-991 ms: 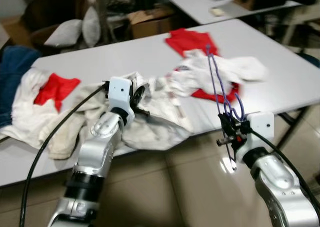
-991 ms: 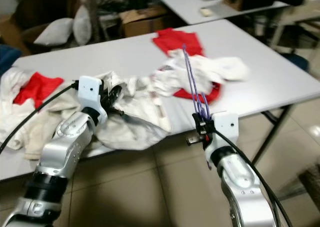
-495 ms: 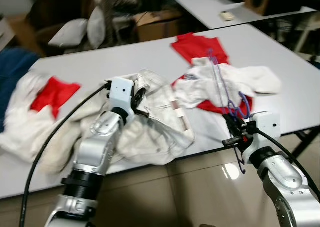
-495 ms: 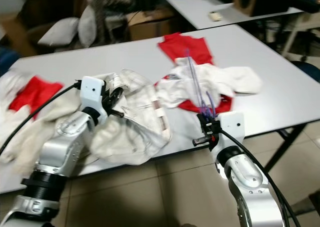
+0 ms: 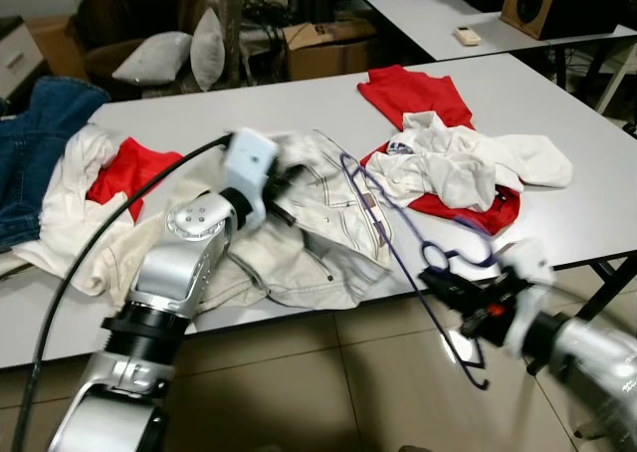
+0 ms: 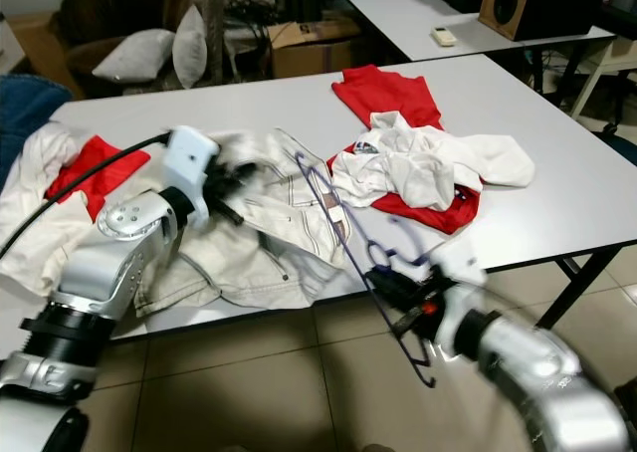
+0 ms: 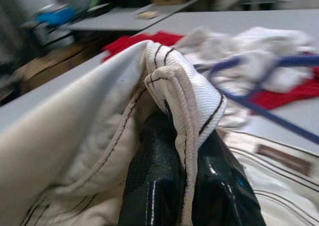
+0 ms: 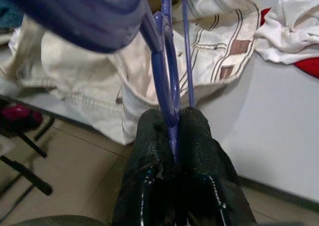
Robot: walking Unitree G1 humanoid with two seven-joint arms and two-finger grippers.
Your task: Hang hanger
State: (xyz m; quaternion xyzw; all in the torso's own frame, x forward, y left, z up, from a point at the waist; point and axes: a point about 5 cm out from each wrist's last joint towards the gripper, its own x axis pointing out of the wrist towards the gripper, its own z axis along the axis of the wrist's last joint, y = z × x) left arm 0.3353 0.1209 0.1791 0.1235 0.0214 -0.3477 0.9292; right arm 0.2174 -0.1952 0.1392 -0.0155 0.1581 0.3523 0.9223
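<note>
A cream jacket [image 5: 318,233] with dark stitching lies spread on the near side of the white table [image 5: 567,104]. My left gripper [image 7: 182,136] is shut on a folded edge of that jacket [image 7: 99,111], at its upper left part. A thin purple hanger [image 5: 393,243] slants from over the jacket down past the table's front edge. My right gripper [image 5: 453,288] is shut on the hanger [image 8: 164,61] near its hook, in front of the table edge. The right arm is blurred.
On the table's right lie a red shirt [image 5: 413,89] and a crumpled white garment [image 5: 468,163]. At the left are a red cloth [image 5: 129,168] on white fabric and blue jeans [image 5: 40,133]. Behind stand a second table [image 5: 438,24], a cardboard box [image 5: 318,49] and a chair with cushions [image 5: 164,54].
The camera has shifted. My right gripper has dropped lower and tipped the hanger leftward, so its far end now reaches over the jacket. The left gripper still holds the jacket edge.
</note>
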